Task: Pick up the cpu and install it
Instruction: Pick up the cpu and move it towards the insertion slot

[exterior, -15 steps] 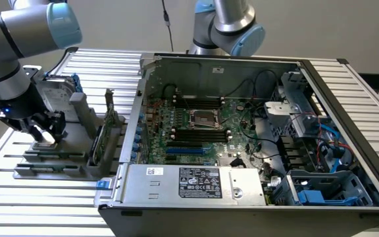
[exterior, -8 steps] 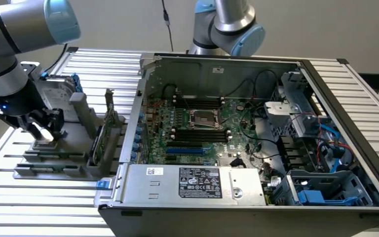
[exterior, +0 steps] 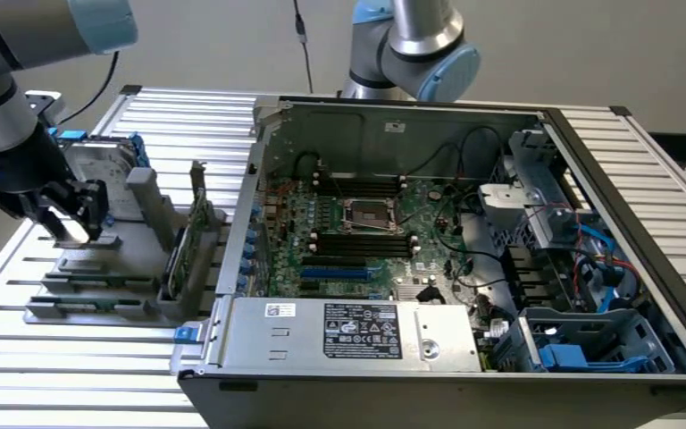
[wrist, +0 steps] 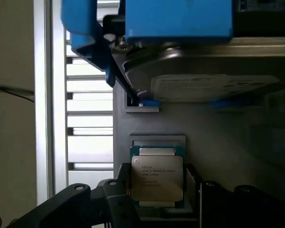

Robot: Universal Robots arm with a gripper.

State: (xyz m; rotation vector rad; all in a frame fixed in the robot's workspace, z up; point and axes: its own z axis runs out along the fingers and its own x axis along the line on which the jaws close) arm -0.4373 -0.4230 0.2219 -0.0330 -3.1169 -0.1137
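the case [exterior: 403, 130] stands well apart from the gripper [exterior: 71, 219], which hangs low over the rack [exterior: 93, 286], jaws wide. the cpu [wrist: 156, 178] lies between its fingers [wrist: 118, 206] (gripped and lifted out of its slot). carry it to the case next.

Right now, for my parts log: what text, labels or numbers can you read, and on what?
On the cpu: printed lines, too blurred to read.
On the hard drive label: too blurred to read.
On the power supply sticker: too small to read.
Nothing can be quoted.
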